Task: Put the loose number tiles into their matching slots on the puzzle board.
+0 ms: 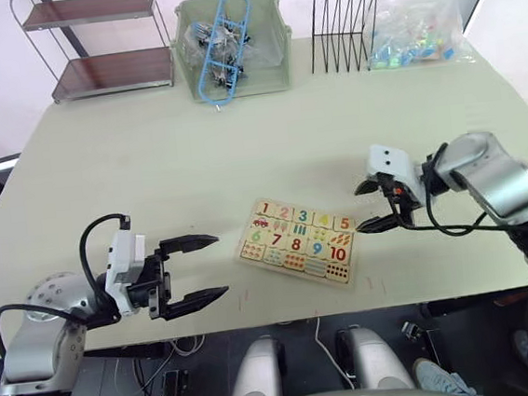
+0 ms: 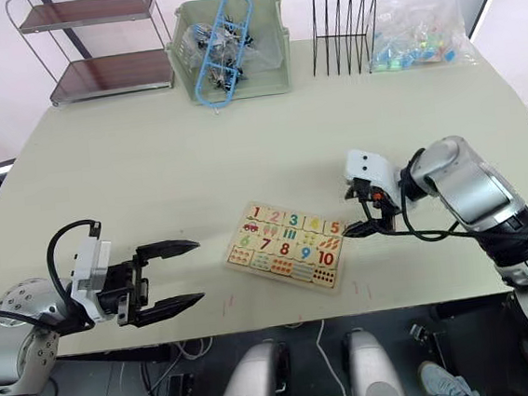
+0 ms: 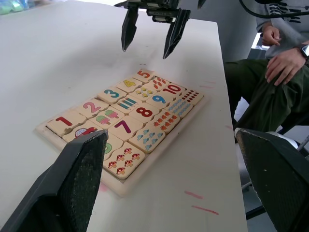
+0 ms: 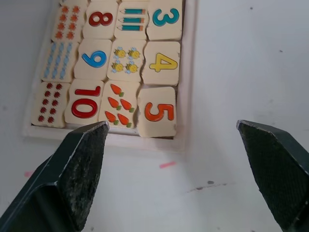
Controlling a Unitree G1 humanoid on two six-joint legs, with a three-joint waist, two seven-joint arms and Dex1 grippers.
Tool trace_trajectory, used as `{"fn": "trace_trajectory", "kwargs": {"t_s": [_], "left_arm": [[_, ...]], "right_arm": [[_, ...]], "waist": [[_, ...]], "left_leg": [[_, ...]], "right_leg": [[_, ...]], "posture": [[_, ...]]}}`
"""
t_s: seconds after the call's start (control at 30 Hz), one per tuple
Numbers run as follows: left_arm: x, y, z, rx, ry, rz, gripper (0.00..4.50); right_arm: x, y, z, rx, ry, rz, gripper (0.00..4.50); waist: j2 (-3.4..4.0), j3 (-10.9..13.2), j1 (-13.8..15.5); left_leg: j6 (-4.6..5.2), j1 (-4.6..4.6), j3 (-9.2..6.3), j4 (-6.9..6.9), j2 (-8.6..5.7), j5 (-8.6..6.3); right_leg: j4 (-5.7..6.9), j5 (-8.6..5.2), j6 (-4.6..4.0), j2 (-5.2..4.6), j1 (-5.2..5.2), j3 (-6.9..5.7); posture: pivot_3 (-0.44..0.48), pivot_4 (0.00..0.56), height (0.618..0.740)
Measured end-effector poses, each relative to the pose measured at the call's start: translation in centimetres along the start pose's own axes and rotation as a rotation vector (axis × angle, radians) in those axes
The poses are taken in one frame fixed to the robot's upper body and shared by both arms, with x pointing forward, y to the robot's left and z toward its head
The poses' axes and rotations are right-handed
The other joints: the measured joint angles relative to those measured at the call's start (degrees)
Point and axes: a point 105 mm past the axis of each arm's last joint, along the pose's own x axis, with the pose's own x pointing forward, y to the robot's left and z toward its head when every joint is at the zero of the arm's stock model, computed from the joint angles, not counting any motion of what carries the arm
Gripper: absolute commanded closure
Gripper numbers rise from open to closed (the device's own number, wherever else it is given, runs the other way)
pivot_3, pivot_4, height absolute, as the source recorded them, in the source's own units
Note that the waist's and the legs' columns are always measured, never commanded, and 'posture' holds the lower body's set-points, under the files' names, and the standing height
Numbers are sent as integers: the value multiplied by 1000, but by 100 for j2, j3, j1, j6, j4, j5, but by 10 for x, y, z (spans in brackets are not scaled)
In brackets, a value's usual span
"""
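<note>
While numerals 1–10 show, tile 5 [image 4: 159, 112] sits in the puzzle board [image 1: 247, 256].

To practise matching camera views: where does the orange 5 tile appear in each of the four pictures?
Left eye view: the orange 5 tile sits at the puzzle board's right end, near the right gripper.
Right eye view: same corner.
Left wrist view: far end of the board.
Right wrist view: nearest corner.
Shared landmark: the red 10 tile nearby.
</note>
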Motion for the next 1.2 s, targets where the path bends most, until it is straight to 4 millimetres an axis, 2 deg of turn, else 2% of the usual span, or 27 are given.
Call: {"fn": "trace_trajectory", "kwargs": {"t_s": [0.1,0.17,0.23,0.3,0.33,0.47,0.8,1.2], "left_arm": [[0,-1,-1,-2,1,-2,0],[-1,0,-1,-1,3,-3,0],[-2,-1,-2,1,7,-4,0],[-3,-1,-3,2,11,-5,0],[-3,-1,-3,1,12,-4,0],[-4,0,-4,-3,13,-1,0],[-5,1,-5,-6,14,1,0],[-6,1,-5,-3,18,0,0]], "right_arm": [[-6,-5,0,-4,-80,-67,869],[-8,-5,0,-4,-148,-93,1714],[-7,-1,-9,17,-176,-104,2882],[-4,1,-15,30,-192,-113,3730],[-3,2,-17,30,-200,-117,4385],[-2,2,-20,22,-242,-163,4466],[10,12,-36,16,-219,-160,4466],[18,15,-39,11,-188,-147,4466]], "waist": [[0,0,-7],[-1,0,-4],[-1,0,4],[-1,0,3],[-1,0,3],[-1,-1,-7],[-1,0,-1],[-1,0,1]], "left_leg": [[0,1,2,0,0,0],[0,1,6,0,1,0],[0,0,9,-2,1,0],[0,0,10,-2,1,0],[0,0,11,-2,1,0],[0,2,12,0,1,0],[0,2,13,0,1,0],[0,2,13,0,1,0]], "right_leg": [[1,0,0,1,0,0],[1,2,4,4,1,-2],[0,2,5,4,2,-6],[1,2,5,4,1,-4],[1,2,4,3,1,-3],[1,-1,2,5,2,-1],[2,0,2,6,2,-2],[2,-1,1,6,2,-2]], "posture": [[0,150,740],[0,150,740],[0,150,740],[0,150,740],[0,150,740],[0,150,740],[0,150,740],[0,150,740]]}}
